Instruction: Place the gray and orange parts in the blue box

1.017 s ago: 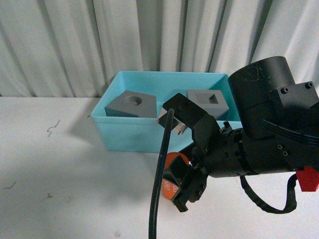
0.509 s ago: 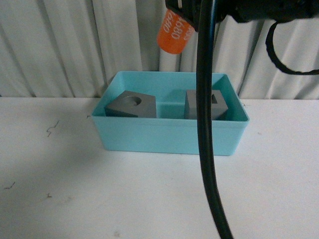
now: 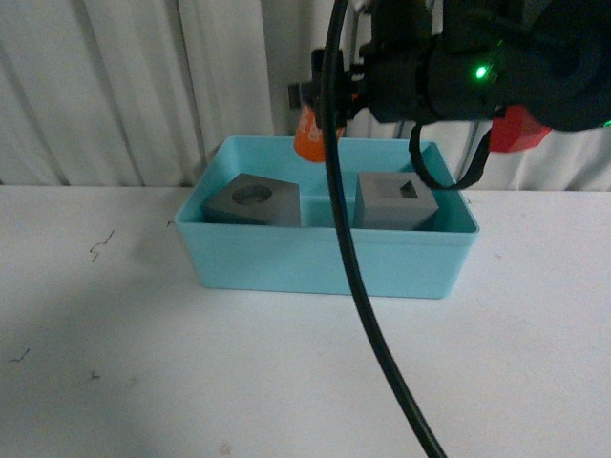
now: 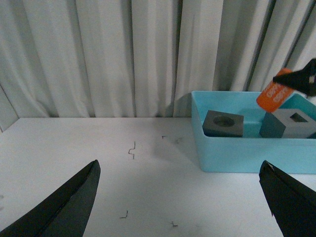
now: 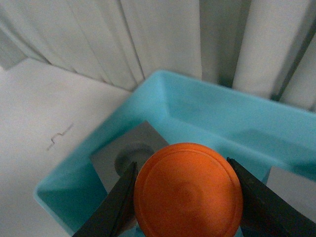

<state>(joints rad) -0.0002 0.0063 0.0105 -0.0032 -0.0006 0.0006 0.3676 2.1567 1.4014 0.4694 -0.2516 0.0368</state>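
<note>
Orange cylinder [image 3: 307,139] held above the blue box [image 3: 325,258], upper center of the frame.

Right tool [image 5: 185,197] is clenched on the cylinder, its 2 fingers pressed against opposite sides, over the box's rear wall. 2 gray cubes sit inside the box: round-recess cube [image 3: 254,200] left of center, square-recess cube [image 3: 395,199] right of center. Left tool [image 4: 182,197] is released, fingers wide apart over the white tabletop [image 3: 115,363], at the bottom of its wrist view.

A lab test bench: bare white table [image 3: 143,363], pleated white curtain [image 3: 124,86] backdrop
</note>
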